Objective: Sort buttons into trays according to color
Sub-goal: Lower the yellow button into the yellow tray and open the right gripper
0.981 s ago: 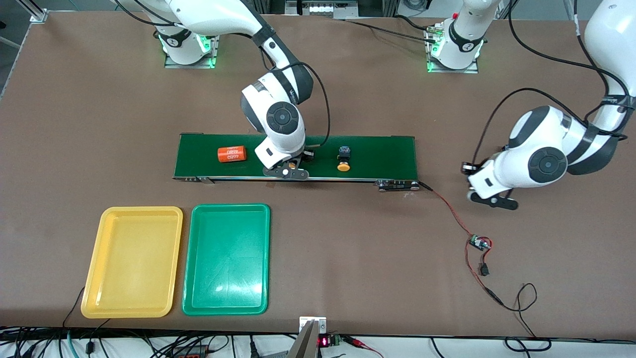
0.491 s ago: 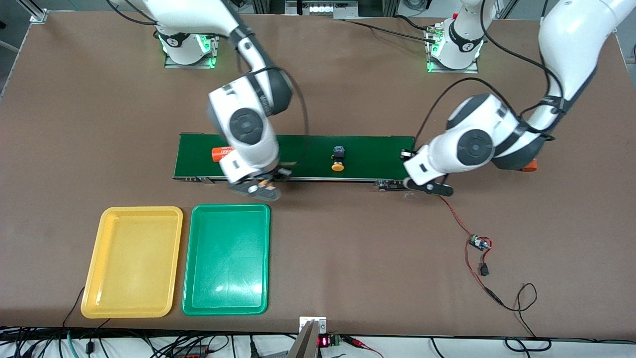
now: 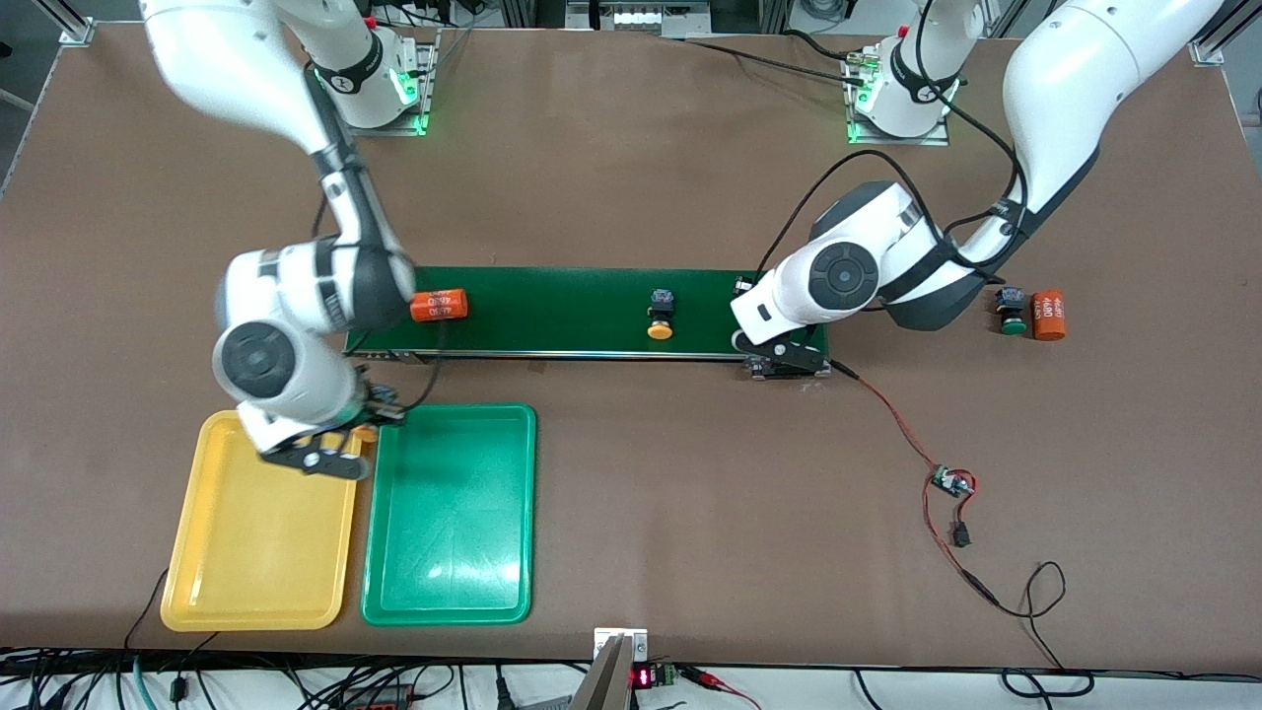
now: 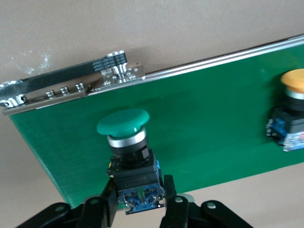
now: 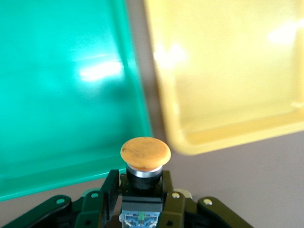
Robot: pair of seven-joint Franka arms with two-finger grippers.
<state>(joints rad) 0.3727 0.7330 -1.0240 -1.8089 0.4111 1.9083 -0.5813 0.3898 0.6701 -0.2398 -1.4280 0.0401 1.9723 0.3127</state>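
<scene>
Both trays sit bare: yellow tray (image 3: 261,523) and green tray (image 3: 450,515) side by side. The right gripper (image 5: 142,209), clamped on a yellow button (image 5: 145,164), hangs over the yellow tray's corner. The left gripper (image 4: 137,202), at the belt (image 3: 587,312) end, pinches a green button (image 4: 128,147), hidden in the front view.

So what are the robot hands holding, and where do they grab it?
The right gripper pinches a yellow button by its body; the left gripper a green button, likewise.

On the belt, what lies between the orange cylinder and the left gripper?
One yellow-capped button, lying on the green belt between the orange cylinder and the left gripper; front view shows it.
</scene>
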